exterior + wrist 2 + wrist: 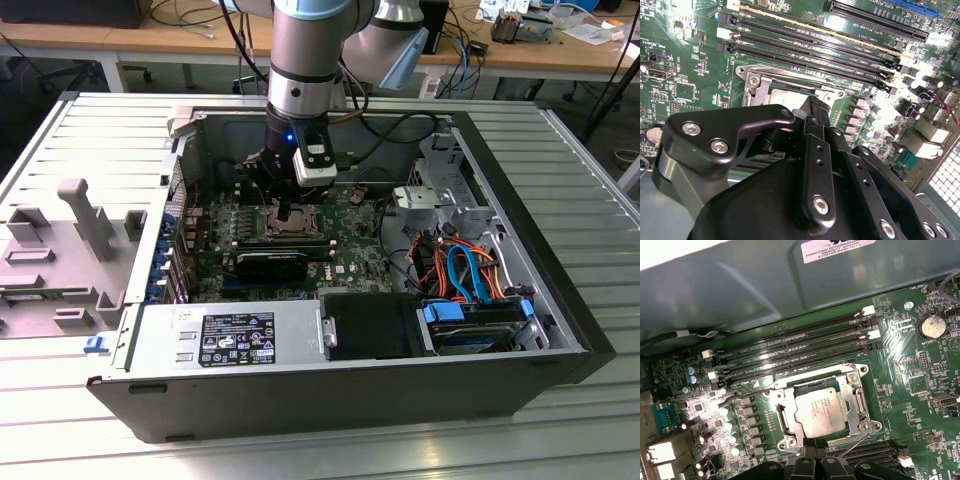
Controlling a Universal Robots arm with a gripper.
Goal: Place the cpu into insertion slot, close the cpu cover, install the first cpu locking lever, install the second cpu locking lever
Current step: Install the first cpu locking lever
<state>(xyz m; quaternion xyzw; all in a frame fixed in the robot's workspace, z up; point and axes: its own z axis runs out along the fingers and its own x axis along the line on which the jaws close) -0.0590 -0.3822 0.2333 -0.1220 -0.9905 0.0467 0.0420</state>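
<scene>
Gripper (284, 212) is low over the motherboard (900, 390), fingers (814, 109) pressed together, nothing visibly pinched. Just past its tips in the first wrist view, the cpu (821, 410) sits in the slot (775, 396), the cover (858, 402) lying flat around it. One thin lever (855, 444) angles up right beside the fingertips; another lever (747, 394) juts out beyond the slot's far corner.

In the second wrist view the gripper (815, 107) hides most of the cpu (787, 96) and part of the cpu cover (756, 82). In the exterior view the arm (310, 50) is cut off at the frame's top edge.
</scene>
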